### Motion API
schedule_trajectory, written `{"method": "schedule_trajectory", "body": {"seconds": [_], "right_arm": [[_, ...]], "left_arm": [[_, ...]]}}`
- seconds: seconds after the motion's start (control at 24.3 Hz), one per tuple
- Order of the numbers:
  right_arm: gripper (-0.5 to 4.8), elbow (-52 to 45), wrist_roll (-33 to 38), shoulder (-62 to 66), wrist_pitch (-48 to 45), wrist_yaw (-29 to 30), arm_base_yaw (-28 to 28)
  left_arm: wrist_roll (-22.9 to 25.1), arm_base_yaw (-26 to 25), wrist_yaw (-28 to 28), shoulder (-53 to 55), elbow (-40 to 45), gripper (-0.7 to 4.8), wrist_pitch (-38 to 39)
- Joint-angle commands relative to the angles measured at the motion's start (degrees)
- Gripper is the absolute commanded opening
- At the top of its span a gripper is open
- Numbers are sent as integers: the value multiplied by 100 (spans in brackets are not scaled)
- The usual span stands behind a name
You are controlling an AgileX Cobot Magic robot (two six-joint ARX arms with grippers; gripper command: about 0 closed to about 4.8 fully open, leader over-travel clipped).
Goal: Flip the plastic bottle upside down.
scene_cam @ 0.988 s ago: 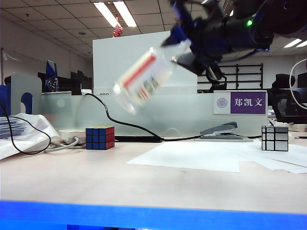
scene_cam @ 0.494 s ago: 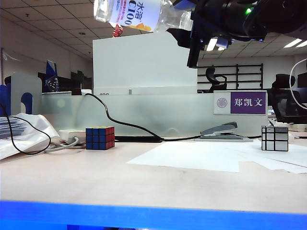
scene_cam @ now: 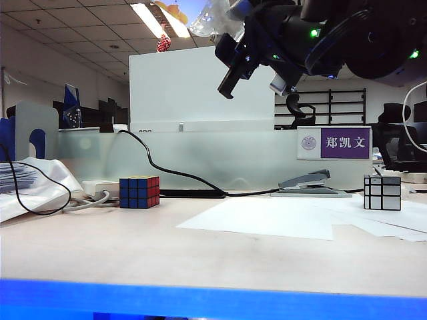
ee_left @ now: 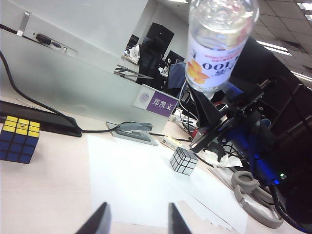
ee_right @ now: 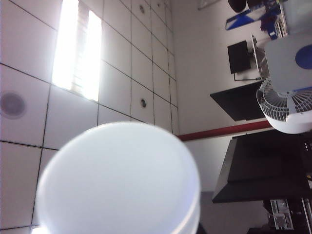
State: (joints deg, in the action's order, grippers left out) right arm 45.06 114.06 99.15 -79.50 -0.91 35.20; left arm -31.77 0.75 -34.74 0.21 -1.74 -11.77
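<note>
High above the table, my right gripper (scene_cam: pixel 243 37) is shut on the plastic bottle (scene_cam: pixel 212 17). In the exterior view only the bottle's clear end and part of its label show; the remainder runs off the frame. The left wrist view shows the bottle (ee_left: pixel 219 44) standing on end above the right gripper (ee_left: pixel 214 105), its label text upside down and its narrow end down in the jaws. In the right wrist view a round pale end of the bottle (ee_right: pixel 119 180) hides the fingers. My left gripper (ee_left: pixel 138 219) is open and empty, pointing level well above the table. It is not visible in the exterior view.
A coloured Rubik's cube (scene_cam: pixel 139 192) sits at the back left with a black cable (scene_cam: pixel 167 170) behind it. A stapler (scene_cam: pixel 308 183) and a silver cube (scene_cam: pixel 382 192) stand at the back right. White sheets (scene_cam: pixel 267 219) cover the middle, and a frosted divider (scene_cam: pixel 200 157) closes the back.
The right wrist has rolled, swinging the bottle from hanging down-left, through level, to pointing up out of the exterior view. The left gripper has stayed still.
</note>
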Motion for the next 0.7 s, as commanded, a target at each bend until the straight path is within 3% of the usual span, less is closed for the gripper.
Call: {"method": "schedule_trajectory", "body": {"seconds": [0.04, 0.16, 0.25, 0.29, 0.37, 0.66, 0.7], "right_arm": [[-5, 15, -81, -2, -157, -57, 7], [-5, 15, -247, -2, -157, -50, 2], [-5, 17, -1067, -2, -153, 42, -4], [-6, 17, -1716, -2, -125, 326, -22], [-6, 24, -2306, -9, -133, 804, -26], [-5, 24, -2041, -11, -153, 1134, 26], [-5, 24, -2039, -11, -155, 1163, 42]], "left_arm": [[-2, -4, -44, -9, -37, 161, -70], [0, -4, -39, -9, -37, 161, -70], [0, -4, -42, -9, -37, 161, -72], [0, -4, -42, -9, -37, 161, -72], [-2, -4, -42, -9, -37, 161, -74], [31, -4, 260, -9, -35, 163, -98], [33, -2, 258, -9, -35, 221, -131]]}}
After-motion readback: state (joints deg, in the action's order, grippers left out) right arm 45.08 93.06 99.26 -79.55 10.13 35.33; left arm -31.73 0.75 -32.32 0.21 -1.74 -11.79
